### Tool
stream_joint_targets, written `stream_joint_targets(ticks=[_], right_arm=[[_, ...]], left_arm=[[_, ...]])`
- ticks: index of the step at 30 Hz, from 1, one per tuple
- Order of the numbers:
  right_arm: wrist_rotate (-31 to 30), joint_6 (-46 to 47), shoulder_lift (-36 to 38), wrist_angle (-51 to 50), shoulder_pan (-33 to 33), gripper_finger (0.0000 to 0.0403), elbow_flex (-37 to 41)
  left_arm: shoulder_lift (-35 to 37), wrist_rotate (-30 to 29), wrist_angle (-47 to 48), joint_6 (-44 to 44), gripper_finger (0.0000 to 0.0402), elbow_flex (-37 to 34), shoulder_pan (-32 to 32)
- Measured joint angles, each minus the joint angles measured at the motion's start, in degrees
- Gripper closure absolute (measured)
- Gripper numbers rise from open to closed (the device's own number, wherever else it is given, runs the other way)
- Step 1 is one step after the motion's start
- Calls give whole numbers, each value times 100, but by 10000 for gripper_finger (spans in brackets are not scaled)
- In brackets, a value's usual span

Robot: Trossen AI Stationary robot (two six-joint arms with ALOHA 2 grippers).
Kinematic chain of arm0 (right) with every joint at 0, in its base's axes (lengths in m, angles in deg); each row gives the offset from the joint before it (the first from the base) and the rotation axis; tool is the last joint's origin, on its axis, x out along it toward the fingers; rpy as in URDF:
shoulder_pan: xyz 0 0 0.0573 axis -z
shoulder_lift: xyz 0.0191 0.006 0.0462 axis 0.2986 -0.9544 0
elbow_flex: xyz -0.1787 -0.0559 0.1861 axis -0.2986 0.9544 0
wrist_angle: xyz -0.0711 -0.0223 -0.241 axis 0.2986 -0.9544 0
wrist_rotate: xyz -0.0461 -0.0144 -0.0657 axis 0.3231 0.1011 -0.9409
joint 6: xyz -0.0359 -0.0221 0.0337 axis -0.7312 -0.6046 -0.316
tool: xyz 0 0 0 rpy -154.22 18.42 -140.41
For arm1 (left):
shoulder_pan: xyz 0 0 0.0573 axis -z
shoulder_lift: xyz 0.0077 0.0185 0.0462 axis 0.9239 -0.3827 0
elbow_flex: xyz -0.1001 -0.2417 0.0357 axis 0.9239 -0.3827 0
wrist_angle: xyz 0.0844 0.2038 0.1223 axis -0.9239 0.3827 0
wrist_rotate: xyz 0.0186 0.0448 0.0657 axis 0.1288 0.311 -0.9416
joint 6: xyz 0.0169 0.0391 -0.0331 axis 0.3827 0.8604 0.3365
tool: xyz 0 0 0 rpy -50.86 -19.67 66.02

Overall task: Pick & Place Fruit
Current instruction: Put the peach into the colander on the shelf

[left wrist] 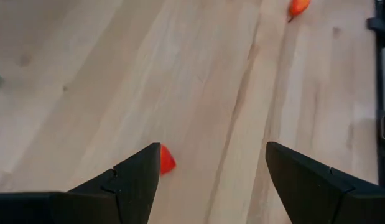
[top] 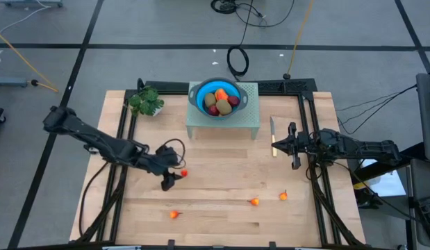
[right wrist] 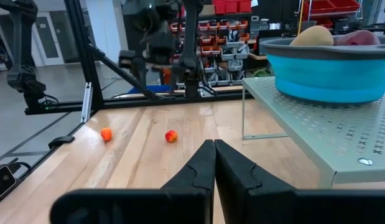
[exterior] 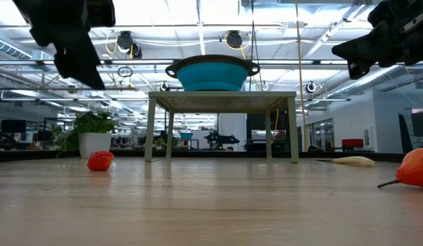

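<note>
A blue bowl (top: 216, 97) stands on a pale green rack (top: 249, 118) at the far middle and holds brown ovals, dark red pieces and an orange-red piece. Several tiny orange-red pieces lie on the table: one (top: 184, 173) beside my left gripper, and others nearer the front edge (top: 174, 214), (top: 254, 202), (top: 283, 196). My left gripper (top: 174, 176) is open above the table. In the left wrist view the nearest tiny piece (left wrist: 166, 160) shows just past one fingertip (left wrist: 142, 168), inside the gap. My right gripper (right wrist: 214, 146) is shut and empty, right of the rack (top: 276, 146).
A green leafy bunch (top: 146, 102) stands at the far left. A slim yellow-handled knife (top: 272, 135) lies right of the rack, near my right gripper. Dark frame rails (top: 124, 125) run along both sides of the table. Bare wood lies between the rack and the front edge.
</note>
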Motion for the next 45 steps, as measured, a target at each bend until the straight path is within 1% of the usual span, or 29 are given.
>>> stream_joint_targets(ticks=[4, 8, 13, 19, 22, 25, 29, 45], right_arm=[[11, 0, 0, 0, 0, 399, 0], [13, 0, 0, 0, 0, 399, 0], [15, 0, 0, 0, 0, 399, 0], [17, 0, 0, 0, 0, 399, 0], [17, 0, 0, 0, 0, 399, 0], [19, 0, 0, 0, 0, 399, 0], [20, 0, -2, -2, 0, 399, 0], [20, -2, -2, -1, 0, 398, 0]], left_arm=[[-417, -20, -93, -374, 110, 0, -7], [-814, -22, -97, -424, 110, 0, -12], [-1224, -206, -97, -238, 110, 0, -12], [-1572, -592, -112, 235, 110, 0, -5], [-1677, -673, -145, 529, 110, 0, -5], [-1780, -560, -283, 709, 110, 0, -5], [-1818, -382, -420, 705, 110, 0, -5], [-1839, -426, -477, 644, 110, 0, -126]])
